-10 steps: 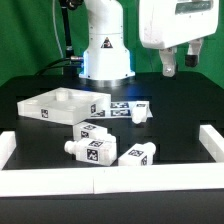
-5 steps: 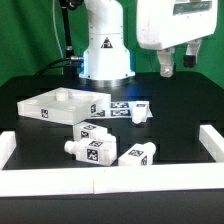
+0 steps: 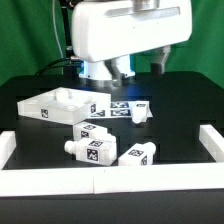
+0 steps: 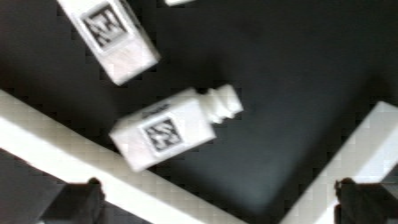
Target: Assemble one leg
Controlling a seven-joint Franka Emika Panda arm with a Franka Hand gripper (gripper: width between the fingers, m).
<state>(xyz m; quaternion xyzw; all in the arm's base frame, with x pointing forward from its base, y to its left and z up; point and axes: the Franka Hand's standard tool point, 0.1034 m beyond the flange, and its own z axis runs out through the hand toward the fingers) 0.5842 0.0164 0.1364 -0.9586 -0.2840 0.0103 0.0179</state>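
1. Early stage, by the look of it: no leg seen fitted into the tabletop (image 3: 55, 98). Grasping, carrying and screwing in all left to do.
2. Widely spread gripper (image 4: 222, 200), nothing held between the fingertips (image 4: 80, 200).
3. The leg (image 4: 173, 125) lying loose on its side beyond the fingers, roughly midway between them, touched by neither.
4. Chunky white block, square black-and-white tag on its face, ribbed stub at one end.

Four white legs, short tagged blocks with stubby necks, all lying on their sides. Far leg (image 3: 140, 111) is rearmost, with middle leg (image 3: 94, 131) nearer. In the nearest row, by the exterior view's sides, are left leg (image 3: 90, 150) and right leg (image 3: 139, 154). My wrist view shows probably the right leg.
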